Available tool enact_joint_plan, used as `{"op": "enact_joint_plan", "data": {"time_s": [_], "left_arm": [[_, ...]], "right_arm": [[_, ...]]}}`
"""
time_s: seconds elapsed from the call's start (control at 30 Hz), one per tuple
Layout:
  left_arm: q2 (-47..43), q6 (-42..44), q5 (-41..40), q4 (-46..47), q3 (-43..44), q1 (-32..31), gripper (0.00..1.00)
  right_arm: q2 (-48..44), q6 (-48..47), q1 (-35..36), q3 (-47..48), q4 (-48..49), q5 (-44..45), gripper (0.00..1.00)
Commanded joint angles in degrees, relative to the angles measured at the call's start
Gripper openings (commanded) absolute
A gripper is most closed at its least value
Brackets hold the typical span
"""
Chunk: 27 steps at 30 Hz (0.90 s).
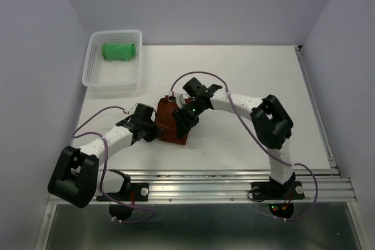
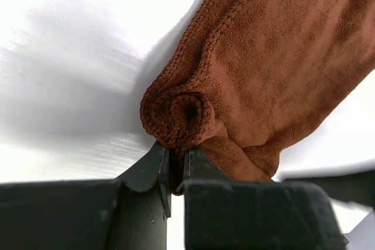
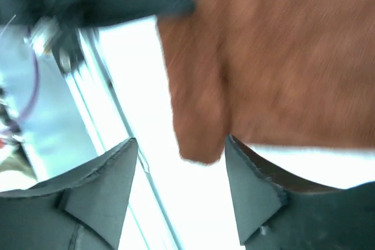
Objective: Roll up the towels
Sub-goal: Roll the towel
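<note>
A rust-brown towel (image 1: 171,122) lies on the white table between my two grippers. In the left wrist view its near end (image 2: 181,115) is curled into a small tight roll. My left gripper (image 2: 176,162) is shut on that rolled edge, at the towel's left side (image 1: 153,130). My right gripper (image 3: 181,144) is open just above the towel's right side (image 1: 186,118); the towel's corner (image 3: 202,139) hangs between its jaws, blurred. A green towel (image 1: 119,50) lies rolled in the white basket (image 1: 96,77).
The basket stands at the back left of the table. A metal rail (image 1: 234,175) runs along the near edge by the arm bases. Grey walls close in both sides and the back.
</note>
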Motion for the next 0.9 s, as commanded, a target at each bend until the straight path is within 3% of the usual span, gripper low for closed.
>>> {"op": "enact_joint_plan", "data": {"time_s": [0.0, 0.07, 0.23, 0.53, 0.87], "left_arm": [[1.6, 1.6, -0.1, -2.7, 2.5, 1.2, 0.0], [1.0, 1.9, 2.8, -3.7, 2.9, 1.3, 0.0], [0.8, 3.2, 6.5, -7.0, 5.1, 2.2, 0.0], [3.8, 3.9, 9.0, -13.5, 7.8, 2.7, 0.0], [6.7, 3.9, 10.4, -14.9, 8.3, 3.7, 0.0]], "right_arm": [[-16.1, -7.2, 5.7, -12.6, 21.7, 11.9, 0.73], [-23.0, -9.3, 8.6, -21.5, 28.5, 20.2, 0.75], [-29.5, -11.4, 11.9, -31.2, 41.0, 27.8, 0.76], [-25.4, -16.8, 21.3, -32.0, 43.0, 46.8, 0.75], [-21.3, -17.8, 23.0, -34.3, 42.6, 53.1, 0.72]]}}
